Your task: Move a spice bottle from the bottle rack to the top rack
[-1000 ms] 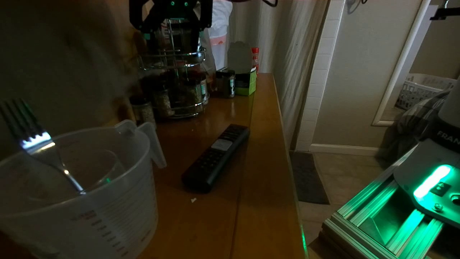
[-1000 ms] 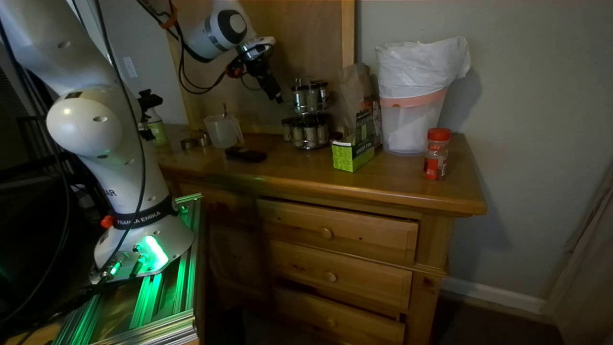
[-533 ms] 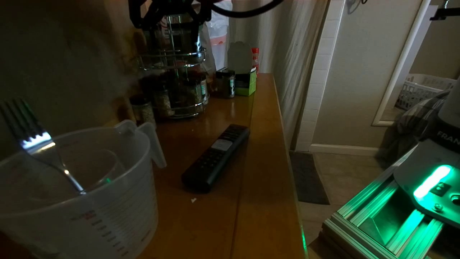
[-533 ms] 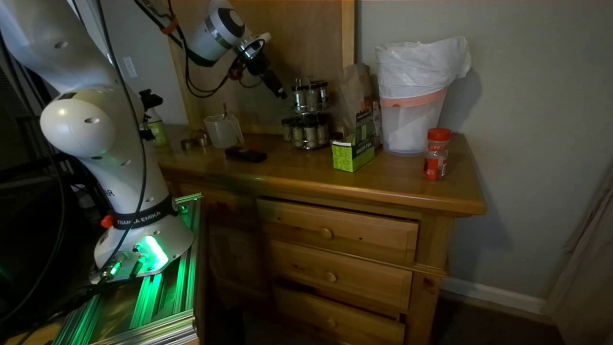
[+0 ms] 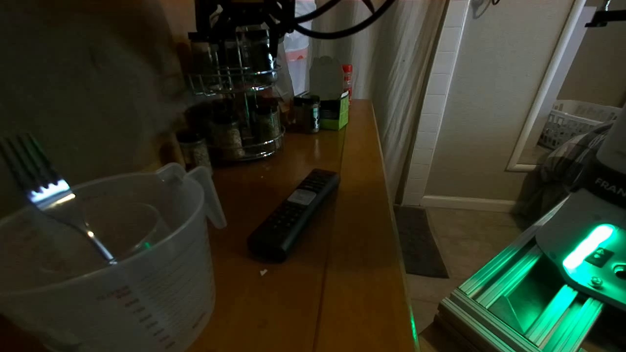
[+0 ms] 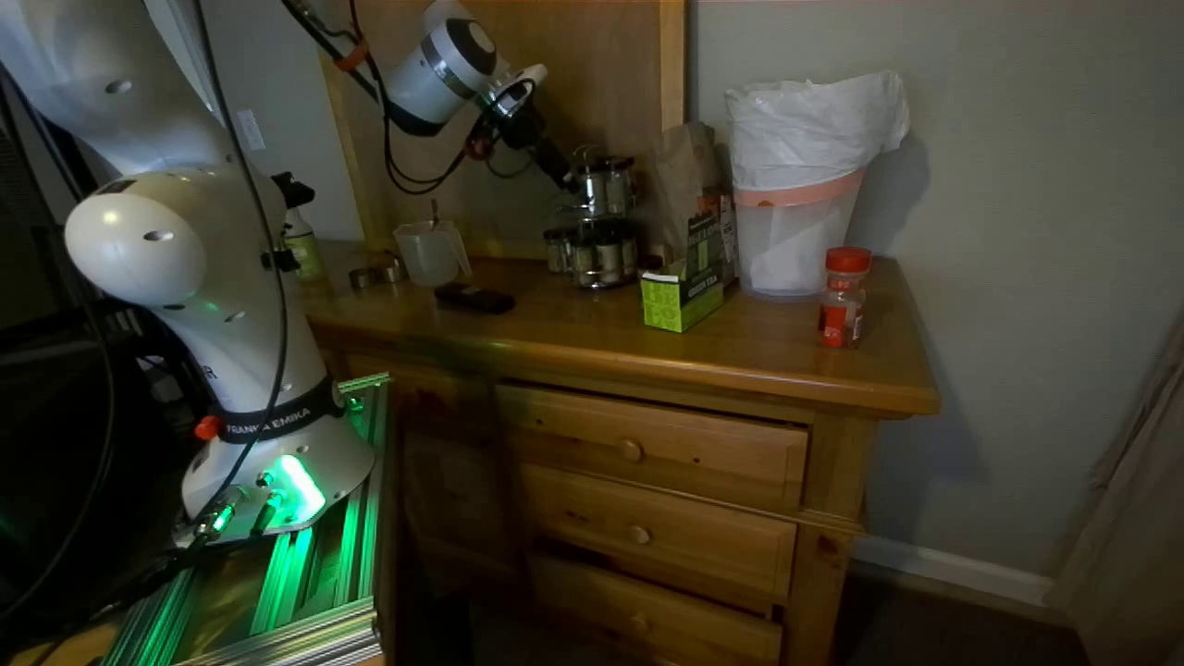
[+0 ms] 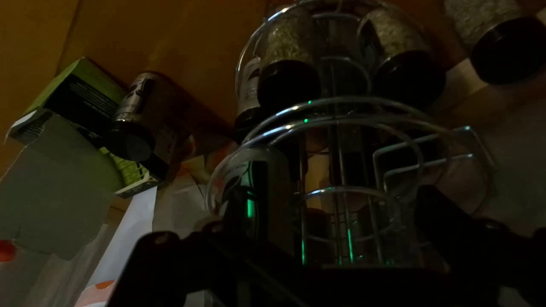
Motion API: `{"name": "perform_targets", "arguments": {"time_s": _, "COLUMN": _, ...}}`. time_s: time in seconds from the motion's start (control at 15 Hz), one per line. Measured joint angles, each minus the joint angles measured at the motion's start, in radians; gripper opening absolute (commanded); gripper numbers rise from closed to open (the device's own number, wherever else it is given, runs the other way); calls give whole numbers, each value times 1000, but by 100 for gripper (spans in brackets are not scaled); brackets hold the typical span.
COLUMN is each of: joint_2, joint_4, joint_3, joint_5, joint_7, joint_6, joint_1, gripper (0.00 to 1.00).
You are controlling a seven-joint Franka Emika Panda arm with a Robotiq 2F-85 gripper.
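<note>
- Chrome wire, round tiers: the bottle rack (image 5: 252, 157), left of upper middle in an exterior view; jars upright, dark lids.
- Gripper (image 6: 568, 180): at the top rack (image 7: 341, 99), tips overlapping the upper jars in an exterior view. Contact with glass or wire: cannot confirm.
- Gripper state: fingers (image 7: 431, 207) look spread wide at the bottom of the wrist frame, slot wires showing between them. No jar seen pinched; the lowest part of that frame is very dark.
- Which bottle is meant: cannot tell. Candidates: dark-labelled spice bottle (image 7: 254, 187) on the top rack, left of the slot wires; herb-filled spice bottle (image 7: 288, 51) and pale-filled spice bottle (image 7: 399, 44) on the lower tier (image 7: 278, 14), top of the wrist frame.
- Off the rack: black-lidded jar (image 5: 311, 115), just beside the green tea box (image 6: 668, 301).
- Step in hand (judgement): lining up at the top rack, before any grip. No transfer can be confirmed.
- Next move (judgement): centre one jar between the fingers, squeeze lightly, lift straight until its base clears the wire ring. Smooth glass may slip if caught off-centre.
- Risk (judgement): the rack may turn under a sideways nudge.
</note>
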Motion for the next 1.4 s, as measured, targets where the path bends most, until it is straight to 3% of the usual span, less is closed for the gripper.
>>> {"name": "perform_targets", "arguments": {"time_s": 0.33, "joint_2": 39, "joint_4": 6, "joint_3": 0, "joint_5": -81, "joint_7": 50, "joint_6": 30, "joint_1": -58, "gripper": 100}}
{"name": "perform_targets", "arguments": {"time_s": 0.73, "joint_2": 47, "joint_4": 7, "joint_3": 0, "joint_5": -13, "joint_7": 7, "joint_6": 56, "joint_1": -41, "gripper": 100}}
{"name": "perform_targets", "arguments": {"time_s": 0.87, "joint_2": 36, "joint_4": 4, "joint_3": -16, "joint_5": 105, "joint_7": -55, "joint_6": 43, "joint_1": 19, "gripper": 100}}
{"name": "perform_targets", "arguments": {"time_s": 1.2, "joint_2": 4, "joint_4": 9, "joint_3": -116, "joint_5": 435, "joint_7": -261, "joint_6": -97, "joint_1": 291, "gripper": 100}}
{"name": "perform_targets", "arguments": {"time_s": 1.4, "joint_2": -11, "joint_4": 23, "joint_3": -142, "joint_5": 510, "joint_7": -310, "joint_6": -205, "joint_1": 372, "gripper": 100}}
